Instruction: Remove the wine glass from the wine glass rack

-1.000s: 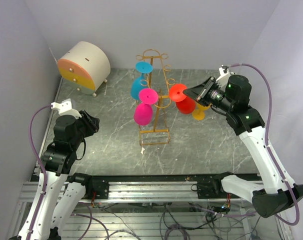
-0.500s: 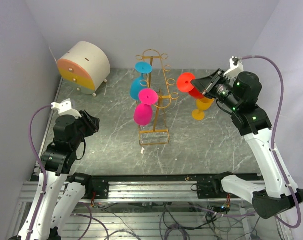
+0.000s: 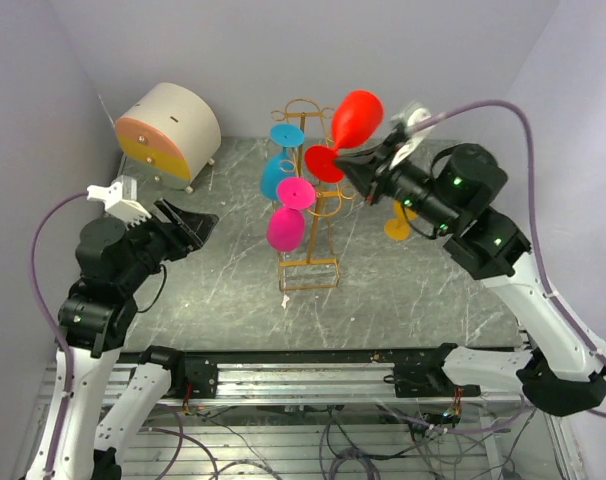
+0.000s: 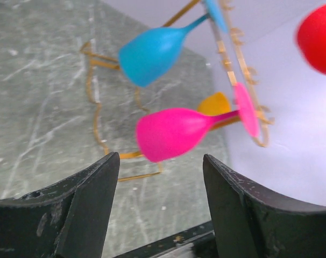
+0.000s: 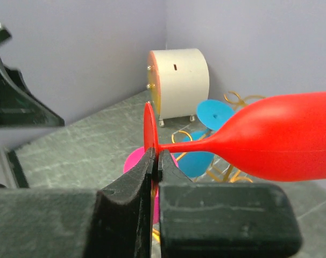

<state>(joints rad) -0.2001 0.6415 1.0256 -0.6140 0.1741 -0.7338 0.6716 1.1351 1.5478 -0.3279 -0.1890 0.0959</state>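
My right gripper point(image 3: 355, 168) is shut on the flat foot of a red wine glass point(image 3: 355, 115) and holds it up in the air above the gold wire rack point(image 3: 318, 195), on its side, bowl toward the back. In the right wrist view the fingertips point(image 5: 156, 161) pinch the red foot and the bowl point(image 5: 281, 140) points right. A blue glass point(image 3: 276, 175) and a pink glass point(image 3: 286, 226) hang on the rack's left side. My left gripper point(image 3: 188, 222) is open and empty, left of the rack; its view shows the pink glass point(image 4: 174, 133) and the blue glass point(image 4: 149, 54) ahead.
A round beige drawer cabinet point(image 3: 168, 133) with an orange and yellow front stands at the back left. An orange-yellow glass point(image 3: 398, 225) stands on the table right of the rack, partly hidden by my right arm. Walls close in at the left, back and right.
My right gripper has lifted the red glass from beside the rack, swung it up and left, and turned its bowl toward the back. My left arm has risen and turned toward the rack.
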